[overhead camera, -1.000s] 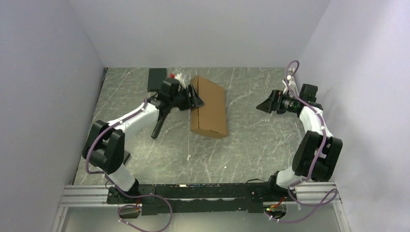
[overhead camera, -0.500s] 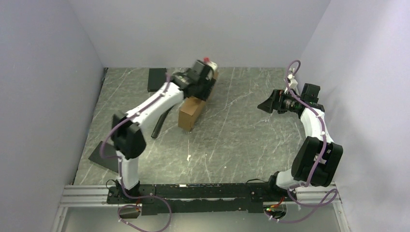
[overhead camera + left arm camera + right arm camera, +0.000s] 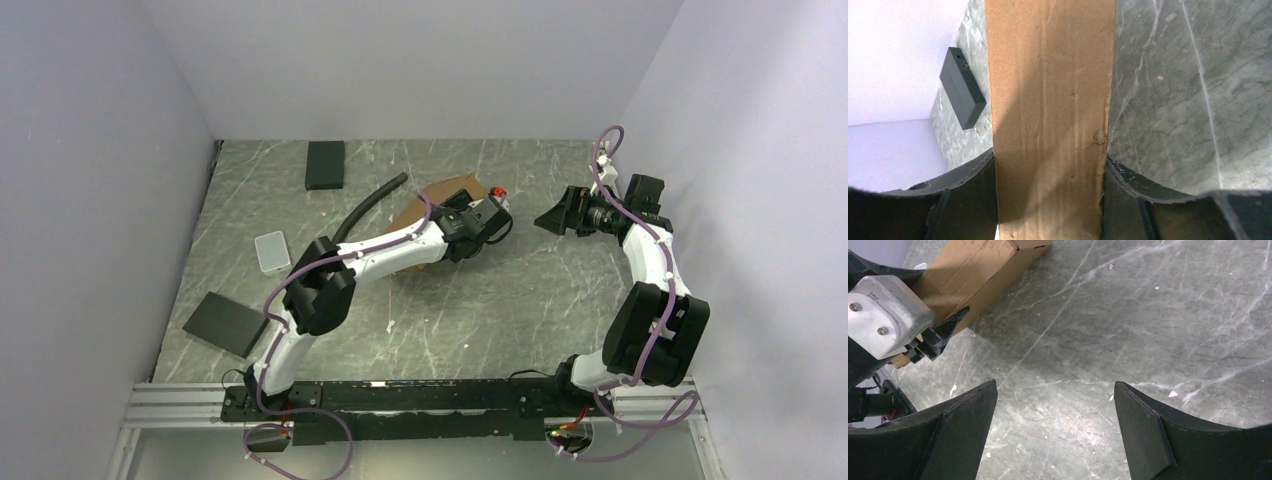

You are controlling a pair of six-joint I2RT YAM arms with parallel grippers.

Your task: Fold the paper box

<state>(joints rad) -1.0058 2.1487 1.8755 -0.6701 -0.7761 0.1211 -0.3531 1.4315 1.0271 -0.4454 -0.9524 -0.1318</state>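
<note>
1. The left hand [image 3: 1049, 159] grips the paper box [image 3: 1048, 75] across its narrow width, pressing on both sides
2. The box sits at the middle of the counter [image 3: 520, 290], near the right hand [image 3: 1055, 385], which stands wide and empty
3. Likely step: repositioning the box; the next move calls for setting it flat, then letting go

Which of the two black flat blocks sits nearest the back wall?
The black block at far left, right by the back wall; the other, a black slab, lies angled at the near left.
</note>
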